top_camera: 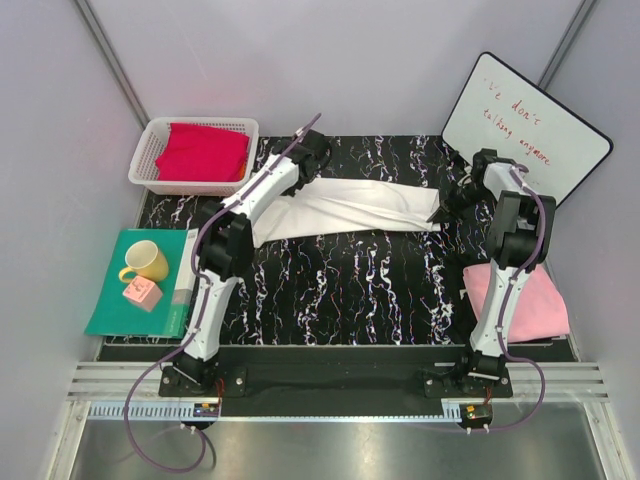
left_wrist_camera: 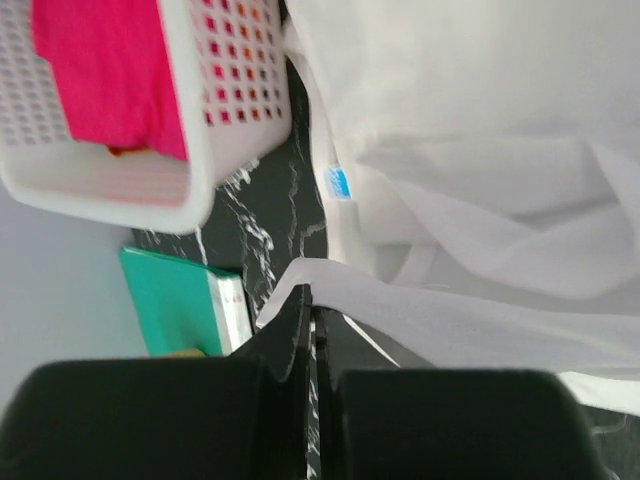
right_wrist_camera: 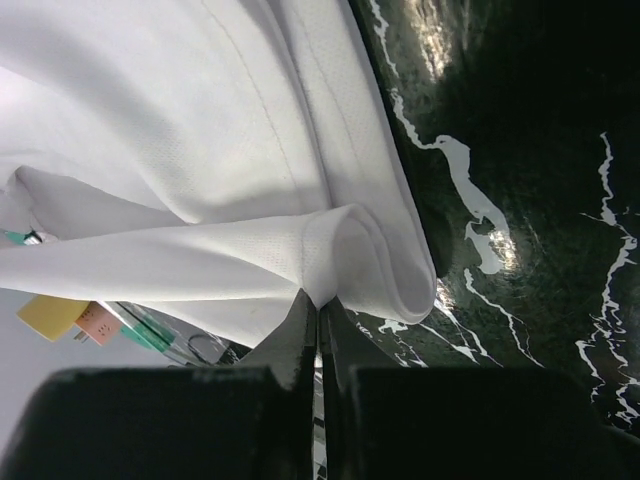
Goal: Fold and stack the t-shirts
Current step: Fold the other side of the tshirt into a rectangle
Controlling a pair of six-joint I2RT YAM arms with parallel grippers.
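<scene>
My left tool [left_wrist_camera: 312, 303] and right tool [right_wrist_camera: 319, 303] are each pinched tight on the white t-shirt [top_camera: 350, 205]. It is a soft, fine-knit, wrinkled band stretched between them over the glossy black marbled tabletop [top_camera: 350, 290], with its small blue label [left_wrist_camera: 338, 183] showing.

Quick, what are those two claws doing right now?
Left gripper: closed, pinching the white t-shirt.
Right gripper: closed, pinching the same white t-shirt.

I see the white shirt [top_camera: 350, 208] stretched between my left gripper [top_camera: 303, 172] and right gripper [top_camera: 443, 212]. The red shirt [top_camera: 203, 152] lies left of it.
</scene>
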